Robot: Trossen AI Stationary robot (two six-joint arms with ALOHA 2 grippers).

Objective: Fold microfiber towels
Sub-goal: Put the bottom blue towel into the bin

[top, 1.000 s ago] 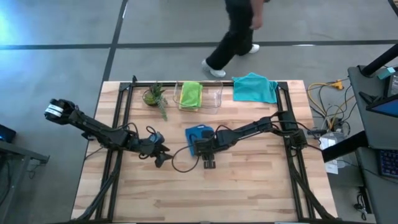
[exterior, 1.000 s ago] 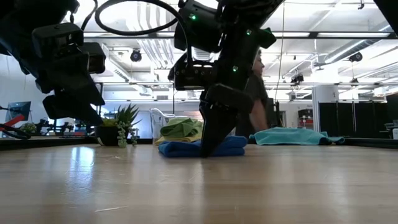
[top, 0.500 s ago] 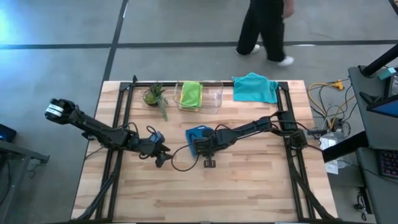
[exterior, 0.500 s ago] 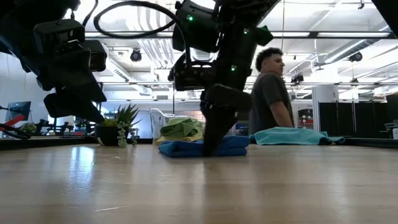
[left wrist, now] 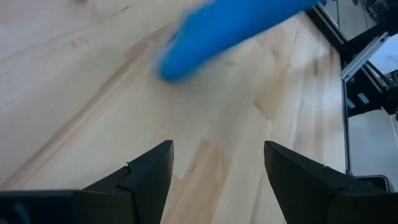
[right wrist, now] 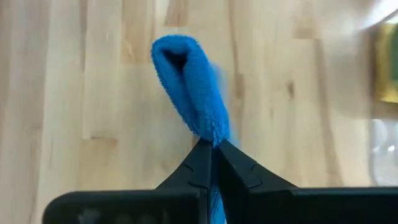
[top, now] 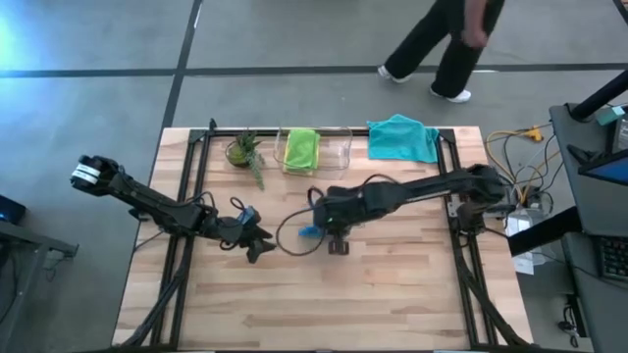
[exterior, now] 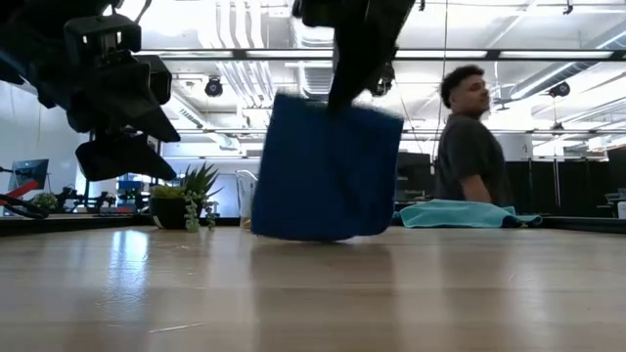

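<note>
Pale wooden tabletop [top: 392, 284] carries both arms. At its middle the right gripper [right wrist: 212, 144] is clamped shut on the dark blue towel [exterior: 325, 168], which hangs lifted in a folded sheet, its lower edge just above the wood. The left gripper [left wrist: 217, 168] hovers just beside it, fingers spread and holding nothing. Along the far edge stand a small potted plant [top: 243, 150] and a clear plastic bin [top: 339, 149] with the lime green towel [top: 300, 149] inside, and the teal towel [top: 402, 137] lies near the corner. A person [exterior: 468, 147] walks past beyond the tabletop.
</note>
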